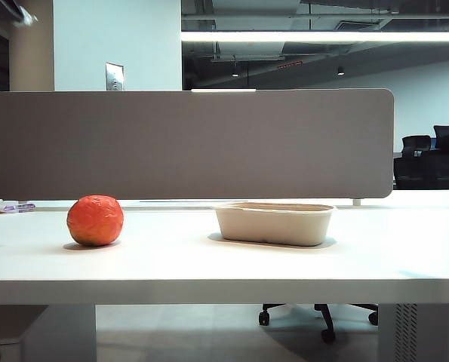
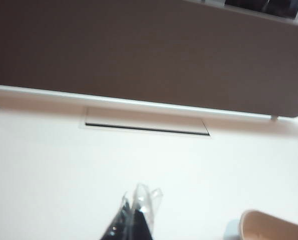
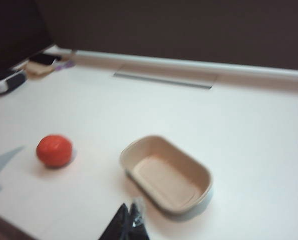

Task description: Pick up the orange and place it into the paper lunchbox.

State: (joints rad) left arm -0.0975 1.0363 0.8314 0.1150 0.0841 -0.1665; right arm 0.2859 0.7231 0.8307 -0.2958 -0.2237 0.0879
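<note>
The left fingers are pressed together, holding nothing, and hang over bare white desk; a corner of the paper lunchbox shows just off to one side of them in the left wrist view. Beyond them a flat rectangular cover plate lies flush in the desk surface, near the foot of the brown partition that stands along the far edge.

The right fingers are likewise pressed together and hold nothing. They hover above the near part of the desk, close to the lunchbox, which lies open and holds nothing. The orange sits on the desk well apart from the lunchbox, untouched, with blurred dark items at the far corner beyond it.

In the exterior view only the left fingertips appear, at the top left corner. The orange rests on the left part of the desk, the lunchbox stands near the middle, a clear gap between them. A small white and purple object lies at the left edge behind the orange, and office chairs show past the partition.
</note>
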